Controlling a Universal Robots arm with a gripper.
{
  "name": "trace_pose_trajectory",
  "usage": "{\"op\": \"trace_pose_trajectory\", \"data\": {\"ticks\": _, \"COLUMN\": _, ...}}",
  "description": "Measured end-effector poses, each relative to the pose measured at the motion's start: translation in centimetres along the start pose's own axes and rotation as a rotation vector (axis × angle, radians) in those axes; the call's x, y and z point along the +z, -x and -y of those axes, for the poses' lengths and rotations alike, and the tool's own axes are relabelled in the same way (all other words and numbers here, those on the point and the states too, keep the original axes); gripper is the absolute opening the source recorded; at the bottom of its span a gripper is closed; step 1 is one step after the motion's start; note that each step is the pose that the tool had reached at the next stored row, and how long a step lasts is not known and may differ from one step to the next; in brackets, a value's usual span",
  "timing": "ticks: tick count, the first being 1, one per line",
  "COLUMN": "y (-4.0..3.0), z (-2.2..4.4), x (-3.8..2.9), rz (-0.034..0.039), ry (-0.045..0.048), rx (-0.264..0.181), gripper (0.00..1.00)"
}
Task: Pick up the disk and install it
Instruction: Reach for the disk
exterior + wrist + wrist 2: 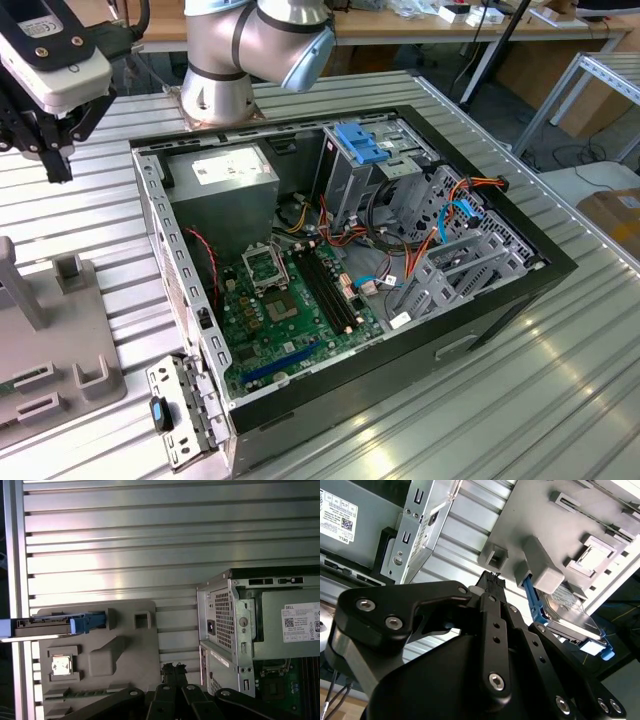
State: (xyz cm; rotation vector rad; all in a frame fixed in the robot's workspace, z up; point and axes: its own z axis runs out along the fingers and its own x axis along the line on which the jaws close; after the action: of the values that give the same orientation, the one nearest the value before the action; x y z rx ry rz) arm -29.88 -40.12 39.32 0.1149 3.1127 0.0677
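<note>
**Exterior view.** The gripper (57, 160) is held above the ribbed table (500, 400), beside the open computer case (560, 265) and above the far end of the grey fixture tray (90, 340). Nothing is carried. Inside the case, the drive cage with its blue latch (360, 150) is seen next to the power-supply box (235, 175).

**Second wrist view.** The fingertips are seen brought together, with nothing between them. The disk (570, 612) is stood on edge in a slot of the fixture tray (530, 510), clipped in its blue carrier (532, 600) and apart from the gripper (492, 582). The step in hand is judged to be the approach for pick-up. The jaws should be opened wider than the disk before descent.

**First wrist view.** The disk (45, 625) is shown edge-on at the tray's outer side, with the blue carrier (89, 622) facing the tray's middle. The gripper (173, 670) is offset from it, nearer the case corner (225, 630). It is advised that the gripper be centred over the disk's edge, that the pads be set parallel to its flat faces, and that the metal body be gripped, since the plastic carrier is likely to flex. A straight lift along the slot should prevent jamming.
</note>
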Motion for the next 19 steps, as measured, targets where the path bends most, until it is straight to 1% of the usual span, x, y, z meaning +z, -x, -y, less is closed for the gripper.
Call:
{"op": "trace_pose_trajectory", "data": {"ticks": 2, "y": -0.3, "z": 0.02, "x": -0.01, "rz": 0.0001, "ry": 0.0, "rx": 0.0, "gripper": 0.11}}
{"op": "trace_pose_trajectory", "data": {"ticks": 3, "y": -0.62, "z": 0.05, "x": -0.01, "rz": 0.0001, "ry": 0.0, "rx": 0.0, "gripper": 0.11}}
{"op": "trace_pose_trajectory", "data": {"ticks": 4, "y": -1.35, "z": 0.1, "x": -0.02, "rz": 0.0007, "ry": 0.0001, "rx": 0.0, "gripper": 0.11}}
{"op": "trace_pose_trajectory", "data": {"ticks": 6, "y": -1.75, "z": 0.13, "x": -0.03, "rz": 0.0009, "ry": 0.0002, "rx": 0.0, "gripper": 0.11}}
{"op": "trace_pose_trajectory", "data": {"ticks": 9, "y": -2.08, "z": 0.15, "x": -0.04, "rz": 0.0009, "ry": 0.0012, "rx": 0.0, "gripper": 0.11}}
{"op": "trace_pose_trajectory", "data": {"ticks": 12, "y": -2.24, "z": 0.17, "x": -0.05, "rz": 0.0007, "ry": 0.0037, "rx": 0.0, "gripper": 0.11}}
{"op": "trace_pose_trajectory", "data": {"ticks": 19, "y": -2.27, "z": 0.17, "x": -0.05, "rz": 0.0008, "ry": 0.0039, "rx": 0.0, "gripper": 0.11}}
